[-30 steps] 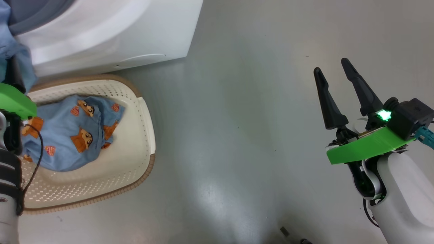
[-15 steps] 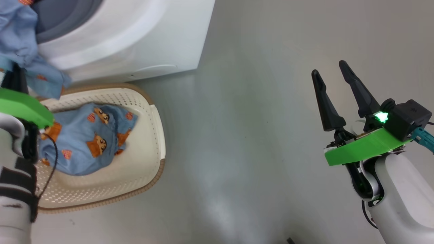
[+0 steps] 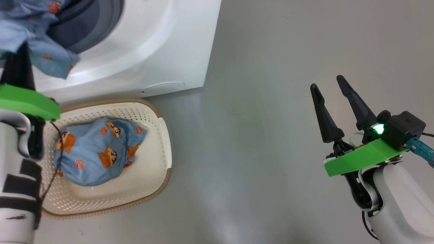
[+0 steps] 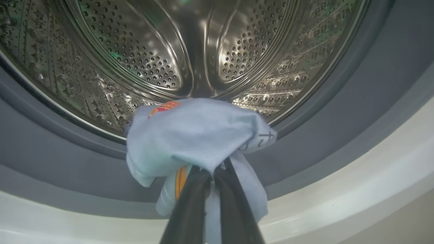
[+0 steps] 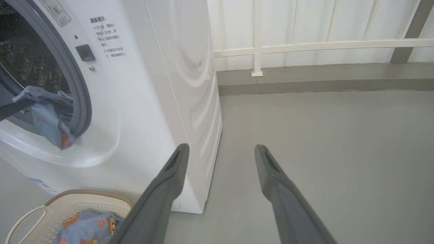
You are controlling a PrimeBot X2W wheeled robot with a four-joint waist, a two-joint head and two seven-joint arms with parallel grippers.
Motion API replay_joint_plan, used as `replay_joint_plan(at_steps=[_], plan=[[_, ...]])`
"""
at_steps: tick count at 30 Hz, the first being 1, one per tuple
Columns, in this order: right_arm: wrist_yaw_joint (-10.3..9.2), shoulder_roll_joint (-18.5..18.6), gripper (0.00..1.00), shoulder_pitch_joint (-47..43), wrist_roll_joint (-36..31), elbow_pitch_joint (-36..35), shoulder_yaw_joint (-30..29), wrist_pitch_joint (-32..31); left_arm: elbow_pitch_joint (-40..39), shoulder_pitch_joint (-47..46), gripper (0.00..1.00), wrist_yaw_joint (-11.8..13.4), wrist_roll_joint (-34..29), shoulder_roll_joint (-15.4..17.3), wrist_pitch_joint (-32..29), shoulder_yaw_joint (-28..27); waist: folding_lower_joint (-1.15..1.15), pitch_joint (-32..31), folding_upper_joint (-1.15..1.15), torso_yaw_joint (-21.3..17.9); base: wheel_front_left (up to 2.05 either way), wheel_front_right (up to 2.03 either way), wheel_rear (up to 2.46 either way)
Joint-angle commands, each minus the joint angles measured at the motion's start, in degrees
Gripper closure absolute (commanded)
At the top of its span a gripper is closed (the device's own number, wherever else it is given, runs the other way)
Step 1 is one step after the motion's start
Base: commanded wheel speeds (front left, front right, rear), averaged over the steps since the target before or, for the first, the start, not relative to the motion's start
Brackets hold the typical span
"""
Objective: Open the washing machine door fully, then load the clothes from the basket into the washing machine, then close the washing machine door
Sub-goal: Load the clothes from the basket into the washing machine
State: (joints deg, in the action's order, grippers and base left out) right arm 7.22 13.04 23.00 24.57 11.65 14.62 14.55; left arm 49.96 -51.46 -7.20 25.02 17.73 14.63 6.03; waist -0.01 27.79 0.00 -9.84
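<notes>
Left gripper [image 4: 213, 172] clamped on a blue garment [image 4: 193, 132]; cloth bunches over the fingertips and hangs at the washer [image 3: 152, 44] mouth, across the grey gasket [image 4: 339, 112]; steel drum [image 4: 135, 51] just behind it; garment not yet inside the drum. Second garment [image 3: 98, 152] lies heaped in the basket [image 3: 162, 142]; basket sits on the floor [image 3: 254, 135] just beside the washer front. Right gripper [image 3: 327, 82] spread wide, holding nothing; over the floor, well apart from the basket.
</notes>
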Motion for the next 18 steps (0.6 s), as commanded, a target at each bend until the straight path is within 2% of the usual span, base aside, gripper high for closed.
replay_joint_plan(at_steps=[1, 9, 18], plan=[[0.26, 0.4, 0.0, -1.4, 0.2, -1.4, 0.8, 0.4, -2.7, 0.0, 1.0, -0.3, 0.7, 3.5, 0.4, -0.6, 0.01, 0.5, 0.0, -0.8, 0.0, 0.0, 0.0], [0.26, -0.3, 0.0, -0.6, 0.2, -2.1, 1.1, 0.4, -4.2, -8.6, 1.0, 0.0, 1.8, 7.2, -4.5, -0.8, 0.01, 4.6, 0.0, -4.0, 0.0, 0.0, 0.0], [0.26, -2.1, 0.0, 0.5, 0.2, -2.8, 0.8, 0.4, 2.5, -23.1, 1.0, 2.2, 0.3, 13.3, -11.2, -0.6, 0.01, 11.9, 0.0, -9.5, 0.0, 0.0, 0.0]])
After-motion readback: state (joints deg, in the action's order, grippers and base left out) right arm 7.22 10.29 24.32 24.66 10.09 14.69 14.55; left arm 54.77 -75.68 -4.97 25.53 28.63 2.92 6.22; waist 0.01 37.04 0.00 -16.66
